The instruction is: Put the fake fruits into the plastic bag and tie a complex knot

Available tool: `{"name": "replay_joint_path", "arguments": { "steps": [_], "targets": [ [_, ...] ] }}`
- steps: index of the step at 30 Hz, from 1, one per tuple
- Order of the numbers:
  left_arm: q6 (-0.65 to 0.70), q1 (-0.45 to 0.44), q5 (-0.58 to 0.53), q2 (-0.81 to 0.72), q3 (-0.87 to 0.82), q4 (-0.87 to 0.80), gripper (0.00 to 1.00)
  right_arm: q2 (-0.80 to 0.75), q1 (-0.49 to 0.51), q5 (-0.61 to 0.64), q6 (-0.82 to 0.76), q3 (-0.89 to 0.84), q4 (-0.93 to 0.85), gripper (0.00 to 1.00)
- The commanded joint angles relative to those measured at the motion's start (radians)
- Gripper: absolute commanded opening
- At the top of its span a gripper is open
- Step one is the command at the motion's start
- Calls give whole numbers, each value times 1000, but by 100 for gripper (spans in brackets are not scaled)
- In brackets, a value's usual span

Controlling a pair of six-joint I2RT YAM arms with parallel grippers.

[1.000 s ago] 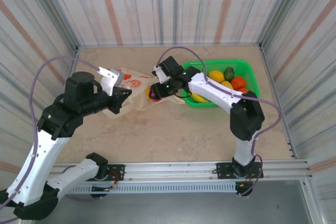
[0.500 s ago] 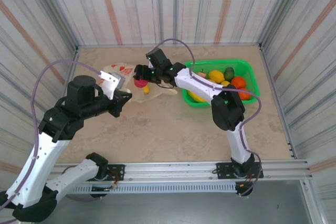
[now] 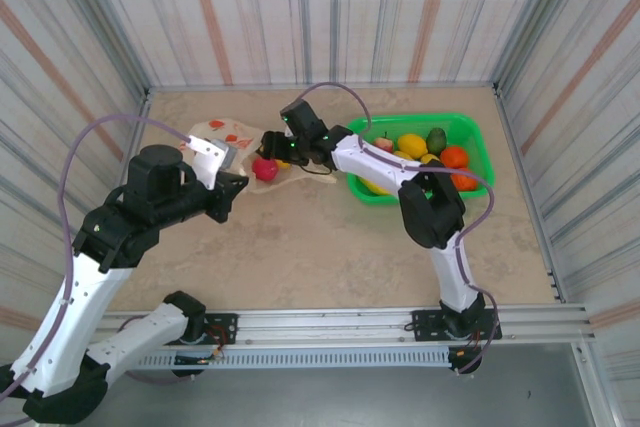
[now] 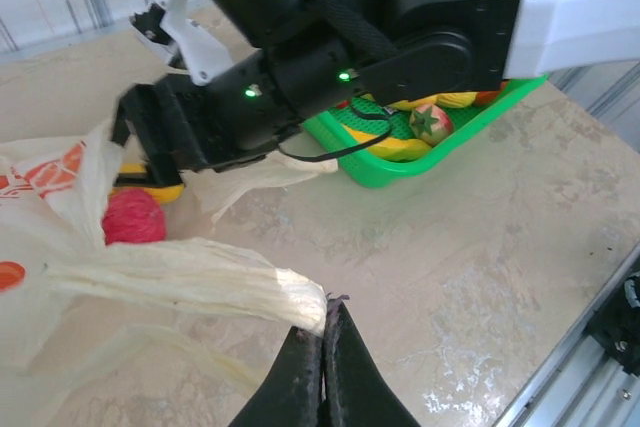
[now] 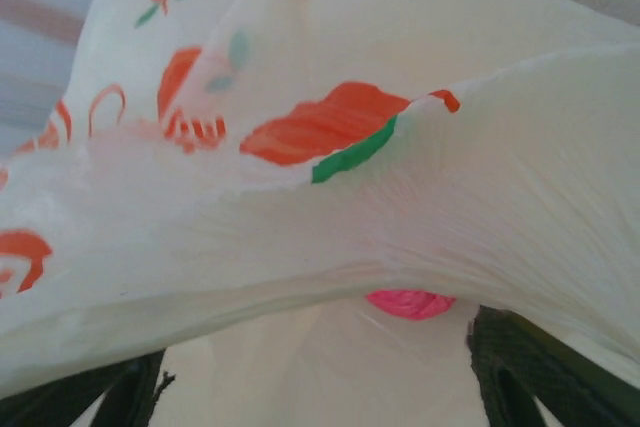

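Jaws of the left gripper we see pinched together on the plastic bag at its near edge; a red fruit lies in the bag's mouth, just beyond the spread, empty jaws of the right gripper at the bag's right.
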Motion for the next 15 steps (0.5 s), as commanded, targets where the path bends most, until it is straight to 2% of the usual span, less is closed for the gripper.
{"name": "replay_joint_path", "arguments": {
  "steps": [1, 8, 12, 15],
  "targets": [
    [-2, -3, -55, -1, 11, -21, 0, -121, 5, -64, -120, -44, -33, 72],
    [-9, 11, -77, 5, 15, -34, 0, -283, -11, -192, -226, -149, -74, 50],
    [-3, 11, -68, 4, 17, -35, 0, -409, -57, -188, -268, -226, -117, 53],
    [-1, 11, -44, 4, 14, -24, 0, -484, -113, -115, -298, -254, -207, 55]
  ]
}}
